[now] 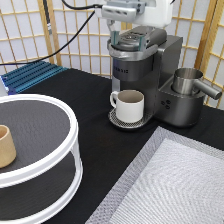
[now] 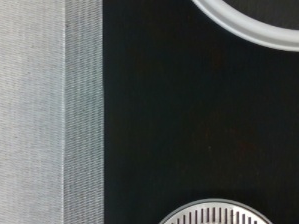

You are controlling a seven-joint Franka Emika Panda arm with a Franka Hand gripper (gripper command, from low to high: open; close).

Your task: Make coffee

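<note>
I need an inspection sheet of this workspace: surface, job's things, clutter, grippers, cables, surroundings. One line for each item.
Surface: black table with a grey mat at the exterior view's bottom right.
Job's things: coffee machine; white mug on its drip tray; coffee pod, nothing seen.
Clutter: white two-tier stand carrying a tan wooden cup; metal jug beside the machine.
Grippers: gripper directly above the machine's top, jaws open, holding nothing.
Cables: black cables hanging behind.
Surroundings: lattice screen; blue ridged object.
</note>
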